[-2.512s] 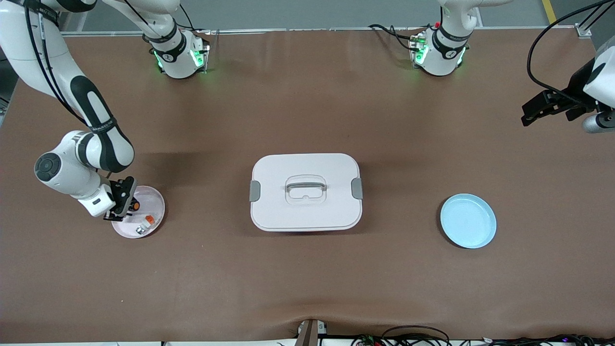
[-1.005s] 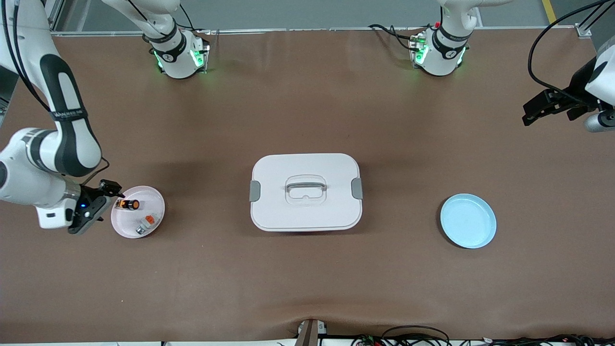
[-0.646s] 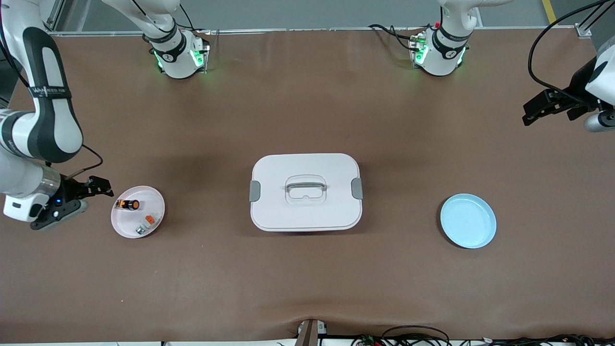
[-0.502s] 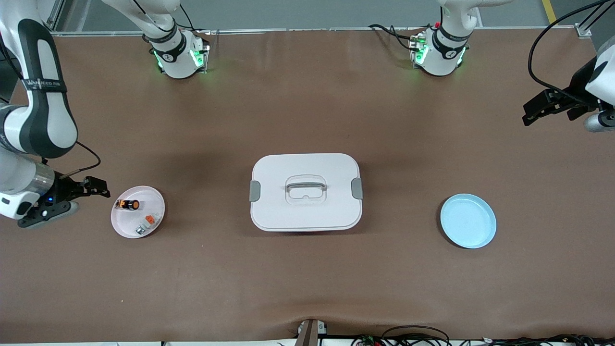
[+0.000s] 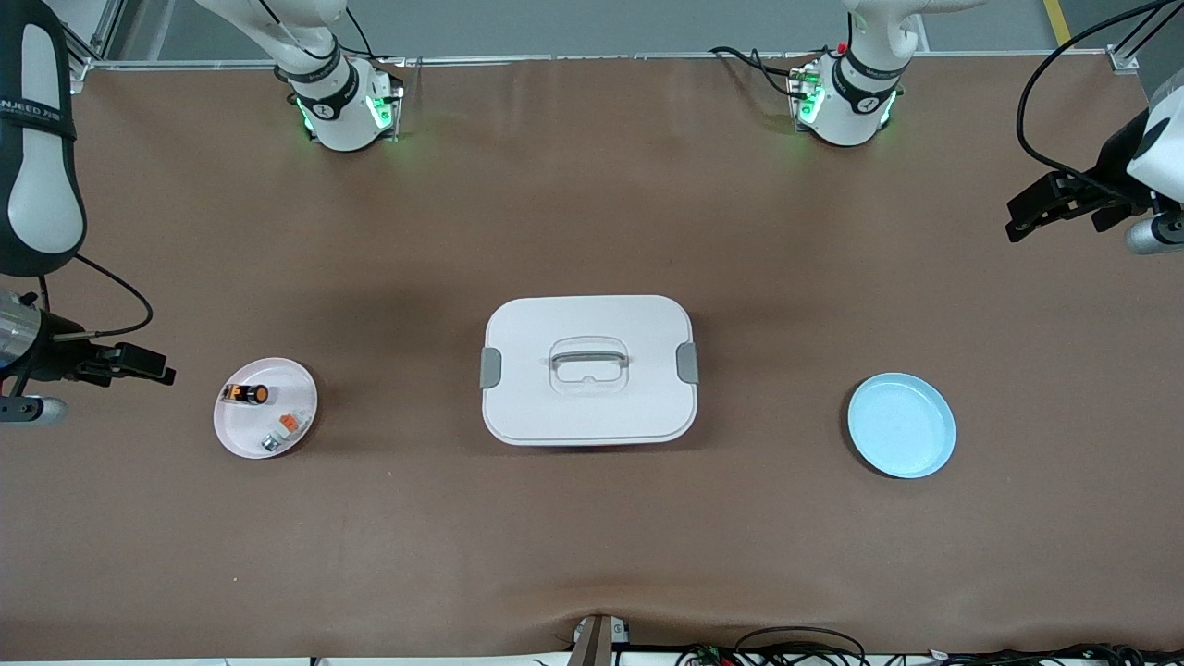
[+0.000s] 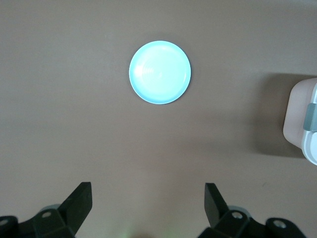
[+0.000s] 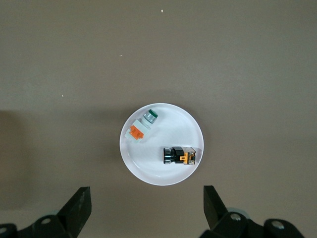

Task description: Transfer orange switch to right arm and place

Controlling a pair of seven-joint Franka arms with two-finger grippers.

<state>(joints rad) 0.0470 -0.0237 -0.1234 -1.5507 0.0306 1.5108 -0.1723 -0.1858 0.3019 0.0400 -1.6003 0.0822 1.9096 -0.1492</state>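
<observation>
The orange switch (image 5: 245, 394) lies on its side in a small pink-white plate (image 5: 277, 375) toward the right arm's end of the table. It also shows in the right wrist view (image 7: 180, 155), black with an orange label, on that plate (image 7: 173, 130). My right gripper (image 5: 153, 363) is open and empty, up over the bare table beside the plate; its fingertips (image 7: 80, 198) stand wide apart in its wrist view. My left gripper (image 5: 1029, 215) is open and empty and waits high over the left arm's end of the table; it also shows in the left wrist view (image 6: 147, 196).
A small white-grey part with an orange piece (image 5: 285, 424) lies in the same plate beside the switch, also in the right wrist view (image 7: 140, 129). A white lidded box (image 5: 589, 370) stands mid-table. A light blue plate (image 5: 902, 425) lies toward the left arm's end.
My right gripper was down over the pink plate at the switch; it has let go, risen and drawn away toward the right arm's end. The switch stays in the plate. The left arm is still.
</observation>
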